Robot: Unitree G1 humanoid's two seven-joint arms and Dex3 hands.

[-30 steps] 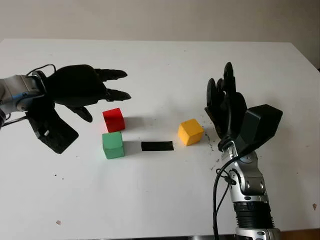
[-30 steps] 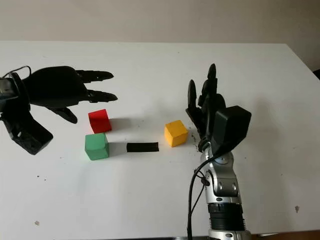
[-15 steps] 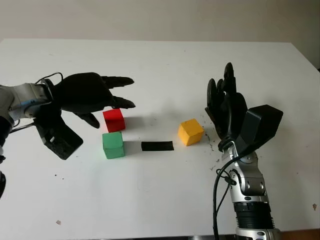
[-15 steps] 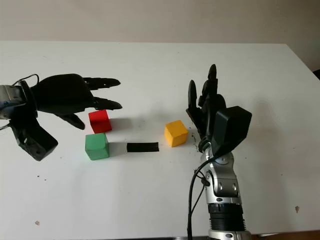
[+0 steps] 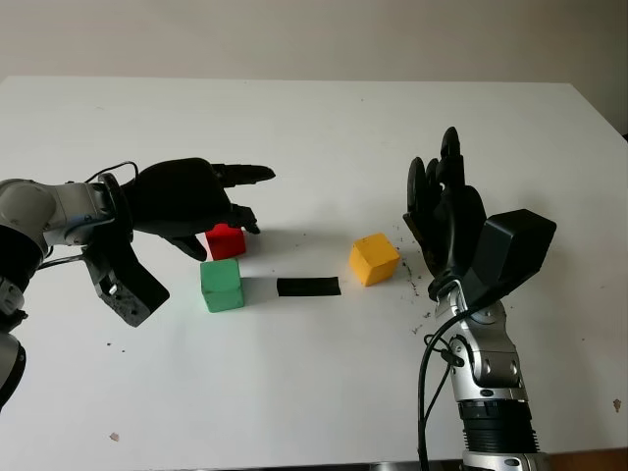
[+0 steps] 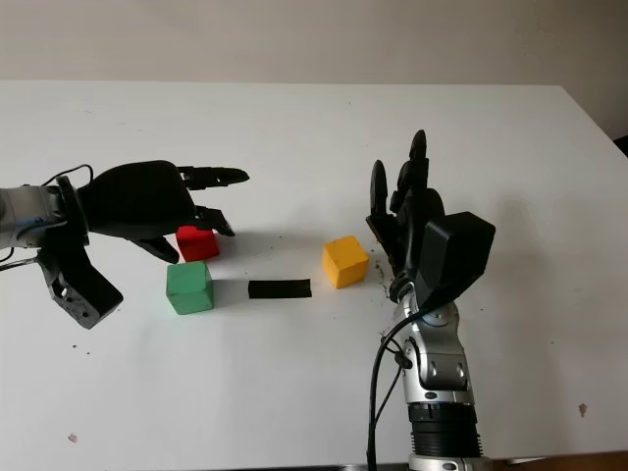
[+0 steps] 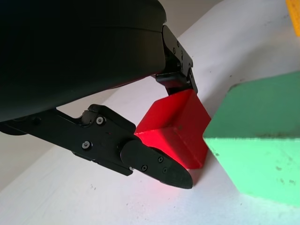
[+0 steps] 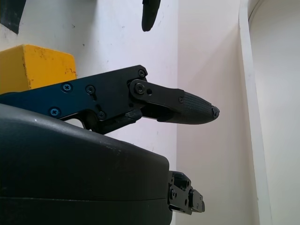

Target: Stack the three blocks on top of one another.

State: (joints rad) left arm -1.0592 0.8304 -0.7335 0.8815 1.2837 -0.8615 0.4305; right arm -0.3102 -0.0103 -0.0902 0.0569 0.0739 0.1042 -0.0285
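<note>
White table [image 5: 324, 128]: surface carries scattered dark specks, densest near its right side. A black rectangular strip [image 5: 308, 287] lies flat on the tabletop near the centre, long side running left to right. A plain pale wall [image 5: 314, 34] stands behind the table's far edge.

A lab-like test bench: bare white table [image 5: 324, 128], plain wall [image 5: 314, 39]

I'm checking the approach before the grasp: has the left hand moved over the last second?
Yes. The left hand has come down and toward the right, closing over the red block, which has stayed beside the green block.
</note>
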